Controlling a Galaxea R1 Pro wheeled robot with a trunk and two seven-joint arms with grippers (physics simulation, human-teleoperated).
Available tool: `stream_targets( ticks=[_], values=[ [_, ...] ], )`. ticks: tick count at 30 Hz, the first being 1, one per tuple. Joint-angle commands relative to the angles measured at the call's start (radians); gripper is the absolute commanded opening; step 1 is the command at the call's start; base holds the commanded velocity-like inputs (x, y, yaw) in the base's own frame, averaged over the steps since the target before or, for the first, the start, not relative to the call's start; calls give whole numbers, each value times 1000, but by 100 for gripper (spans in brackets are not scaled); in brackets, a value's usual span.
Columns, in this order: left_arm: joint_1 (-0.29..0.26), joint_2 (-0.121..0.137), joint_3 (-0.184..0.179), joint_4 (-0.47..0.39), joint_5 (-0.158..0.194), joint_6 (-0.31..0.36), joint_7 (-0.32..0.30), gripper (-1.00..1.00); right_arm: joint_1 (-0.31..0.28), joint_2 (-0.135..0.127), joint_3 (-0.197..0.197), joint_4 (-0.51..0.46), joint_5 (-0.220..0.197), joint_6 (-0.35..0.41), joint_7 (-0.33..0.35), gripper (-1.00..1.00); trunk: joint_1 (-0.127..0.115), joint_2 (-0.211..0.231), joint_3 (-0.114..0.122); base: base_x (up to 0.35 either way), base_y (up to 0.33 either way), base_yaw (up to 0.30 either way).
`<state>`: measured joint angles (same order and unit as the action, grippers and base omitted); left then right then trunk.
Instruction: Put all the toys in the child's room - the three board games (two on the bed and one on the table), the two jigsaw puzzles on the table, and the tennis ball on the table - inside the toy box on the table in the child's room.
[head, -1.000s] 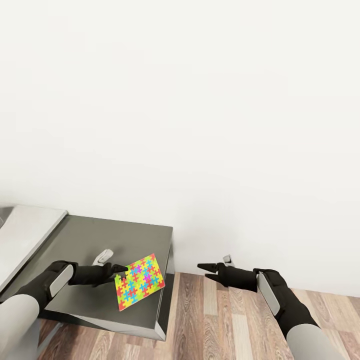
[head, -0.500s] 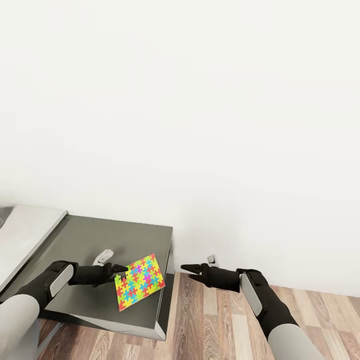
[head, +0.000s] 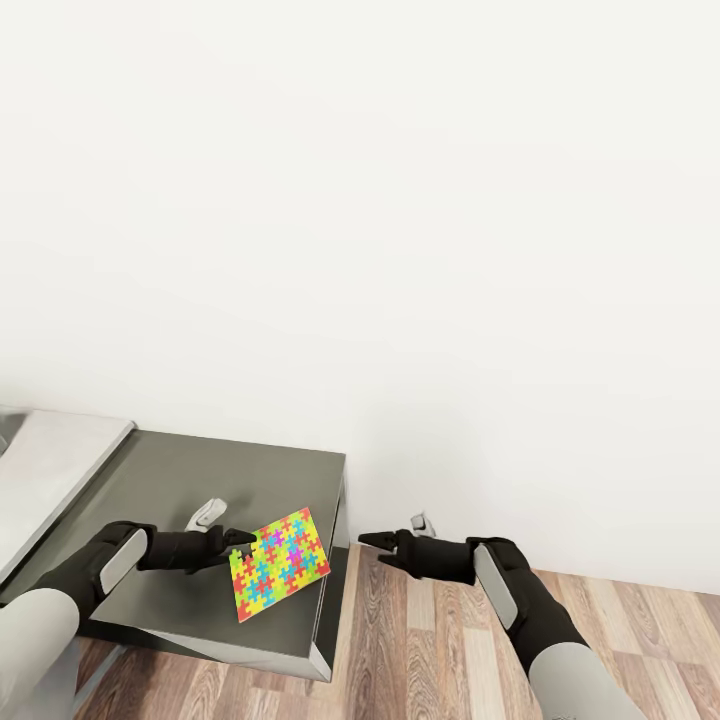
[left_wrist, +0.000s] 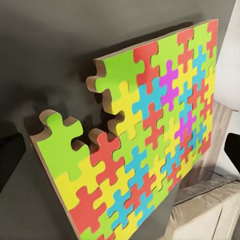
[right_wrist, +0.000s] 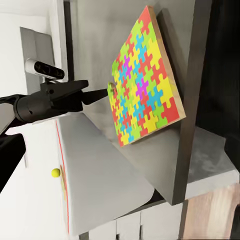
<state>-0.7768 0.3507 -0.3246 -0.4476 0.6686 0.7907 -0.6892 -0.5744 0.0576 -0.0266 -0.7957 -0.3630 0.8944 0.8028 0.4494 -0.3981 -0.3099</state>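
Dark table end (head: 200, 470), one jigsaw puzzle (head: 279, 562)

- Two arms, lower left and lower right of the head view: pale grey upper sleeves, matte black forearms and wrists.
- Light grey flat panel inset on each black forearm.
- Left gripper (head: 243, 541): black, slim, tapering to pointed tips.
- Right gripper (head: 368, 541): same black pointed build.
- Small white-grey camera module on each wrist, rounded housing, dark lens visible in the right wrist view.
- No visible cables, screws or markings.
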Motion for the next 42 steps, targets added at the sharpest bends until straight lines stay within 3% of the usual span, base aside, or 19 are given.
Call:
stream_targets(
  ticks=[1,6,12,15,21,28,33,42],
  values=[
    [-1,-1,-5,0,5,4,-1,100,-8,-1,-4,16,1,4,-1,100,1,-2,-2,0,0,0],
    [-1,-5,-5,0,5,4,-1,100,-31,-16,-7,73,-4,-4,-6,100,1,-2,-2,0,-70,0],
    [-1,-5,-5,0,5,4,-3,100,-45,-4,-8,83,3,-4,-18,100,1,-2,-2,0,-71,0],
    [-1,-6,-5,0,5,4,-2,100,-73,-1,-8,136,4,-7,-47,100,1,-2,-2,0,-94,0],
    [-1,-6,-5,0,5,4,-2,100,-129,36,-7,260,5,-66,-134,100,1,-2,-2,0,-22,0],
    [-1,-6,-5,0,5,4,-3,100,-134,50,-7,274,4,-89,-173,100,1,-2,-2,0,-1,0],
    [-1,-6,-5,0,5,4,-3,100,-135,74,-7,274,7,-86,-178,100,1,-2,-2,0,-12,0],
    [-1,-5,-6,0,5,4,-3,100,-134,78,-4,274,7,-84,-177,100,1,-2,-2,0,-67,0]
  ],
)
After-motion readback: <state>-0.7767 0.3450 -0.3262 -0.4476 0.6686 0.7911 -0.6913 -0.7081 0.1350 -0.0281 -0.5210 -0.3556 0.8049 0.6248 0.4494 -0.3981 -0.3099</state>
